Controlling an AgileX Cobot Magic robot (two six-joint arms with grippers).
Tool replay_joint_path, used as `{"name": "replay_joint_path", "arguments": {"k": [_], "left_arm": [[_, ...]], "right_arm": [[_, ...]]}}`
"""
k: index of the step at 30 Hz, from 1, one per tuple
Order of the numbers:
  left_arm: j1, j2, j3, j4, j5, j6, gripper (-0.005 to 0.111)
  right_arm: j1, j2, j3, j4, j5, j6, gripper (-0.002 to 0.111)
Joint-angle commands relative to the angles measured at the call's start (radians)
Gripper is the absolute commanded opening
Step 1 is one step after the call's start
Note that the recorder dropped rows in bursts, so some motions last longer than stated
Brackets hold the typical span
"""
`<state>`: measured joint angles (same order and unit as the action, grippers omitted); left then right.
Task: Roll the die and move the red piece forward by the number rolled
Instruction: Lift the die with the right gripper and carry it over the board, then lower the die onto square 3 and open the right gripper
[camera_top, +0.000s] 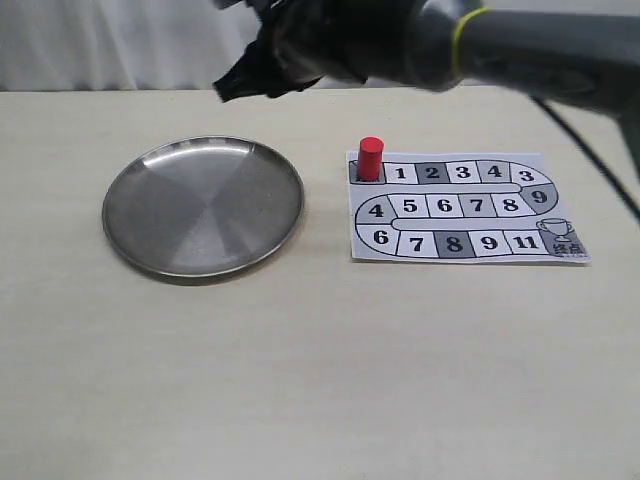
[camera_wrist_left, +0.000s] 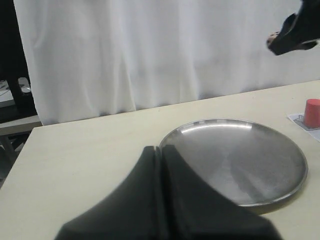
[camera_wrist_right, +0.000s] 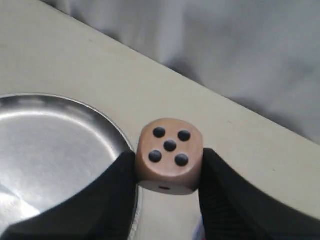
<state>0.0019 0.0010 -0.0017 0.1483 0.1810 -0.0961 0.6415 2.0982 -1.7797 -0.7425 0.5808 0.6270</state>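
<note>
The die (camera_wrist_right: 169, 160), a pale wooden cube showing five dark pips, is pinched between the black fingers of my right gripper (camera_wrist_right: 168, 162). It hangs in the air over the far rim of the steel plate (camera_wrist_right: 45, 150). In the exterior view that gripper (camera_top: 242, 80) reaches across from the right at the top, above the plate (camera_top: 200, 205). The red piece (camera_top: 370, 158) stands upright on the start square of the paper board (camera_top: 470, 235). My left gripper (camera_wrist_left: 159, 150) is shut and empty, raised well above the table; the red piece (camera_wrist_left: 312, 112) shows beyond it.
The numbered paper track lies right of the plate on the pale table (camera_top: 300, 380). A white curtain (camera_wrist_left: 150, 50) hangs behind the table's far edge. The right arm's dark forearm (camera_top: 540, 50) spans the top of the exterior view.
</note>
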Motion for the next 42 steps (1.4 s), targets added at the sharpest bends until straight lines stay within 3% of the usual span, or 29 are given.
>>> {"name": "replay_joint_path", "arguments": {"k": [1,7,11,21,24,29,32,36,42], "left_arm": [[-0.002,-0.001,0.002,-0.006,-0.007,-0.002,0.0],[-0.002,-0.001,0.002,-0.006,-0.007,-0.002,0.0],[-0.002,-0.001,0.002,-0.006,-0.007,-0.002,0.0],[-0.002,-0.001,0.002,-0.006,-0.007,-0.002,0.0],[-0.002,-0.001,0.002,-0.006,-0.007,-0.002,0.0],[-0.002,-0.001,0.002,-0.006,-0.007,-0.002,0.0],[-0.002,-0.001,0.002,-0.006,-0.007,-0.002,0.0],[-0.002,-0.001,0.002,-0.006,-0.007,-0.002,0.0],[-0.002,-0.001,0.002,-0.006,-0.007,-0.002,0.0]], "right_arm": [[-0.145,-0.069,0.025,0.346,0.183,-0.311,0.004],[-0.325,-0.071,0.171,0.582,0.19,-0.466,0.004],[-0.398,-0.071,0.303,0.597,0.09,-0.485,0.004],[-0.4,-0.071,0.343,0.604,0.015,-0.482,0.005],[-0.394,-0.071,0.343,0.597,-0.012,-0.473,0.014],[-0.394,-0.071,0.343,0.597,-0.038,-0.455,0.051],[-0.394,-0.071,0.343,0.597,-0.046,-0.455,0.066],[-0.394,-0.071,0.343,0.597,-0.046,-0.455,0.078],[-0.394,-0.071,0.343,0.597,-0.046,-0.455,0.077]]}}
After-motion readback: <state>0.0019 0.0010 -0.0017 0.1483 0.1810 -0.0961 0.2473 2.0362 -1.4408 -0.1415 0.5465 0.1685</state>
